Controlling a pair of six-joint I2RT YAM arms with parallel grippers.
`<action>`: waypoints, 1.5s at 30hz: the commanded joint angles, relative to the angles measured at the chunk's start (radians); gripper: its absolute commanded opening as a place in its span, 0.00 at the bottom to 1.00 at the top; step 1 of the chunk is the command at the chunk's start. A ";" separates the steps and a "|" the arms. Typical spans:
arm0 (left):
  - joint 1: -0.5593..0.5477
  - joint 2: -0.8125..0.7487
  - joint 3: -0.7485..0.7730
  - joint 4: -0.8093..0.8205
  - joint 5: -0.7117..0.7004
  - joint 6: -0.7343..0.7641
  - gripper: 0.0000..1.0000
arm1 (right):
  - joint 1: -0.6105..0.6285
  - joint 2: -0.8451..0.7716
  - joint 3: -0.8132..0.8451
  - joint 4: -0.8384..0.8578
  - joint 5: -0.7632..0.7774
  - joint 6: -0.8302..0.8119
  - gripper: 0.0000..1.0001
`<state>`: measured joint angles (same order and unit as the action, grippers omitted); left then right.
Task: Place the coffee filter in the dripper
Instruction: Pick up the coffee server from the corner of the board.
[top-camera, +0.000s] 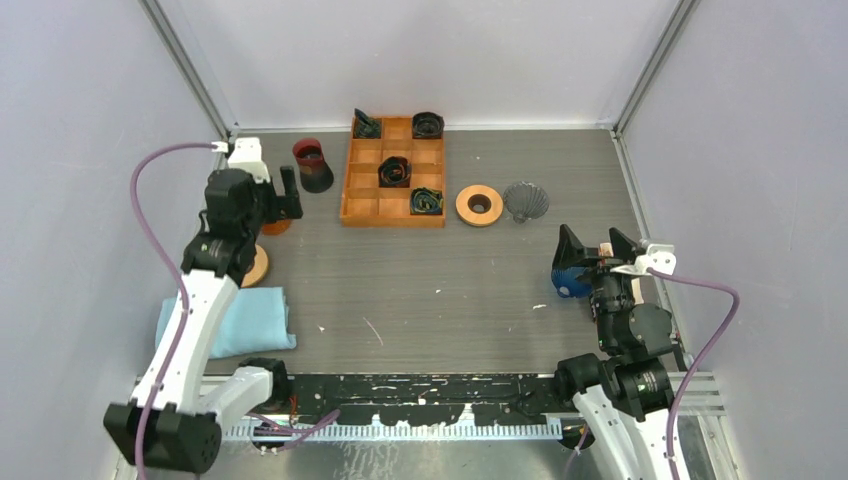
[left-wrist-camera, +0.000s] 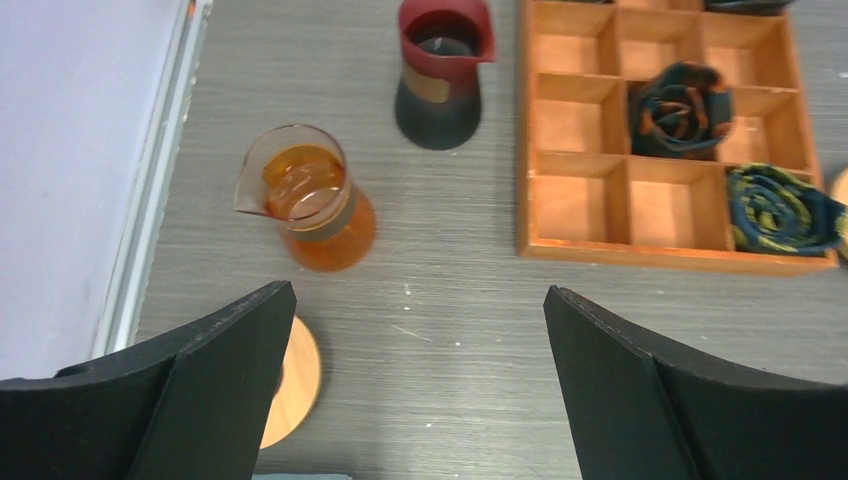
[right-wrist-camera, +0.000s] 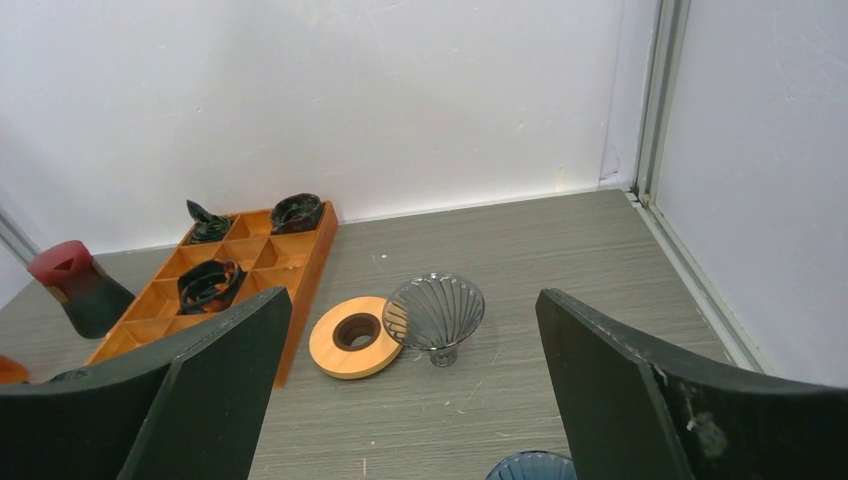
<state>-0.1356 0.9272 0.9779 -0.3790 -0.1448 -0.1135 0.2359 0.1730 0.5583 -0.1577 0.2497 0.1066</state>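
Matt grey, finely grained on the worktop (top-camera: 450, 290); smooth orange-brown wood in the tray (left-wrist-camera: 680, 257) and the ring (right-wrist-camera: 345, 362). Clear, glossy and ribbed in the dripper (right-wrist-camera: 434, 312), amber see-through gloss on the carafe (left-wrist-camera: 310, 200). Soft blue cloth (top-camera: 240, 320), matt black plastic on the left end effector (left-wrist-camera: 417, 292).

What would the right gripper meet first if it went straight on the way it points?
Likely the ribbed glass dripper, roughly centred ahead; the wooden ring lies just left. Depth is unclear.
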 joint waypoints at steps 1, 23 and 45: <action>0.080 0.150 0.143 -0.099 0.011 0.003 0.98 | 0.025 -0.026 -0.003 0.037 0.027 -0.016 1.00; 0.206 0.773 0.607 -0.307 0.004 -0.021 0.70 | 0.064 -0.049 -0.015 0.036 0.056 -0.019 1.00; 0.205 0.973 0.712 -0.380 0.053 -0.009 0.32 | 0.064 -0.038 -0.020 0.039 0.041 -0.025 1.00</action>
<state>0.0677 1.8969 1.6402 -0.7464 -0.1143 -0.1291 0.2932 0.1307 0.5385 -0.1581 0.2913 0.0982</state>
